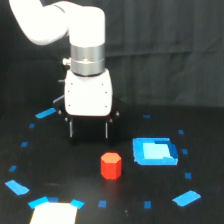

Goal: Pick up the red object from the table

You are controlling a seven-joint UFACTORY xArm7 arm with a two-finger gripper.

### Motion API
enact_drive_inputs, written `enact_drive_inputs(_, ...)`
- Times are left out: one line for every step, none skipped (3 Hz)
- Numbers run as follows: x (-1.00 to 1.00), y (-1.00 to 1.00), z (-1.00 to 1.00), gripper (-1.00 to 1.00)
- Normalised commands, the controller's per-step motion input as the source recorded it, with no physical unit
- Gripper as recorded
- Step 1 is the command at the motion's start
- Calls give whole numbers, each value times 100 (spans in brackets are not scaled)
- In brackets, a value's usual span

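The red object (pixel 111 166) is a small red-orange hexagonal block standing upright on the black table (pixel 60 165), a little right of centre and near the front. My gripper (pixel 89 136) hangs from the white arm, behind the block and toward the exterior view's left, apart from it. Its two dark fingers (pixel 71 129) point down with a wide gap and nothing between them, so it is open. The fingertips blend into the dark table, and their height above it is unclear.
A flat light-blue square patch edged with blue tape lies just to the exterior view's right of the red block. Blue tape marks and patches (pixel 186 198) ring the area. A bright white patch (pixel 54 213) sits at the front left edge.
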Motion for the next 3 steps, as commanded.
enact_drive_inputs(25, -93, -56, 96)
enact_drive_inputs(3, -100, -18, 100)
enact_drive_inputs(15, -52, -28, 100)
